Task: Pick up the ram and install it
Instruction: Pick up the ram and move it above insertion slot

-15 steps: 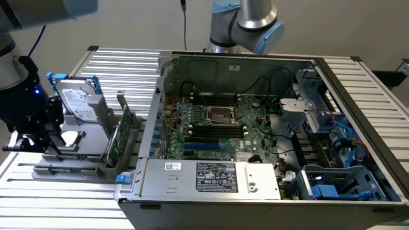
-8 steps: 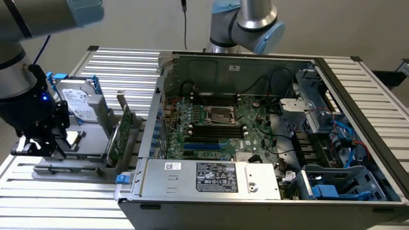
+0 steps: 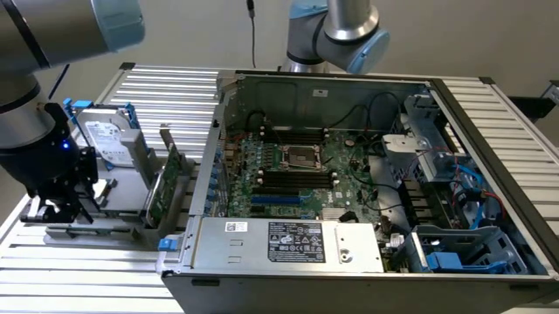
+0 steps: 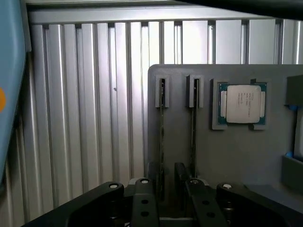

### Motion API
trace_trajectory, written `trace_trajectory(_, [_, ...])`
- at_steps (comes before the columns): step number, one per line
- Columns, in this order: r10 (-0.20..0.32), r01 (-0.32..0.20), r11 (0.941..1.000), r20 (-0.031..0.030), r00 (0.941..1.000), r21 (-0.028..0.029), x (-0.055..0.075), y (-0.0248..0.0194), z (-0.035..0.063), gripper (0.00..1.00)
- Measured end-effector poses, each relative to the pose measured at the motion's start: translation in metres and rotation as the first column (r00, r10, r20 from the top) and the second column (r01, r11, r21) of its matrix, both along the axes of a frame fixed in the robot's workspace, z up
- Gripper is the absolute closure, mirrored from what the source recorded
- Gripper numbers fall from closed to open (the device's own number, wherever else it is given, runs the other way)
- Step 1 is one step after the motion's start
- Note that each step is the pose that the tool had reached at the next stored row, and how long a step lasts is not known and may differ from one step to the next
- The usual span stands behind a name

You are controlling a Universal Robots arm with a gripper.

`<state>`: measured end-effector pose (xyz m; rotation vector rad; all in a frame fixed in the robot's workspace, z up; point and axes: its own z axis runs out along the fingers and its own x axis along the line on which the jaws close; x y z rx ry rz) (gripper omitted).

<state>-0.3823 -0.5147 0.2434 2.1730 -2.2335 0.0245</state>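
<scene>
On the slatted metal desk (image 3: 175,91), near its edge at the exterior view's left, a grey tray (image 3: 122,196). Beside it, across the middle of the desk, an open computer case (image 3: 315,98), with the motherboard (image 3: 302,190) flat inside and a power supply (image 3: 279,242) along the case's near edge.

Over the tray's end nearest that left desk edge, the black end effector (image 3: 59,203), pointing down, jaws part open and holding nothing. From the wrist, the end effector (image 4: 165,174) again, its two fingers (image 4: 144,202) apart on either side of a thin stick standing on edge: the ram (image 4: 161,137), seated in a slotted holder of the tray (image 4: 236,156) and seen edge-on as a narrow dark line, with a gap on each side. Just beside it and parallel, a second thin stick (image 4: 194,137) in its own holder, in line with one finger rather than between the two.

Next to that second holder, in a square recess of the tray, a processor (image 4: 241,104), metal lid up. Further along the tray in the exterior view, a hard drive (image 3: 109,140) upright in a blue-trimmed bracket. At the tray's edge facing the case, a green expansion card (image 3: 166,176) standing on its edge. On the motherboard, long black memory slots (image 3: 297,178) on both sides of the processor socket (image 3: 302,155).
</scene>
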Motion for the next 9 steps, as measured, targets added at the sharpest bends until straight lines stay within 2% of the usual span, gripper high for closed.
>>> trace_trajectory(3, [0.0,0.0,1.0,-0.0002,1.0,-0.0008,0.0,-0.0024,-0.0054,0.7])
trace_trajectory(9, [0.0,0.0,1.0,-0.0001,1.0,-0.0007,0.0,-0.0032,-0.0165,0.7])
